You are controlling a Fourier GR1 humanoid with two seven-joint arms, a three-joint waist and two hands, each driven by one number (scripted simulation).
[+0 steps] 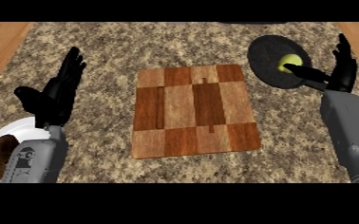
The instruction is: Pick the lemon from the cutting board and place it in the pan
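Observation:
A yellow-green lemon (288,62) lies inside the dark round pan (270,57) at the upper right of the counter. My right hand (339,71) stands just right of the pan, fingers straight and up, its thumb reaching over the pan's rim next to the lemon and partly covering it. The hand is open and holds nothing. The checkered wooden cutting board (193,110) lies in the middle with nothing on it. My left hand (57,95) rests open at the left, fingers up.
The speckled granite counter (105,47) spreads around the board. A white plate (17,128) with something brown on it shows at the lower left edge, beside my left forearm. Wooden strips border the counter at the top corners.

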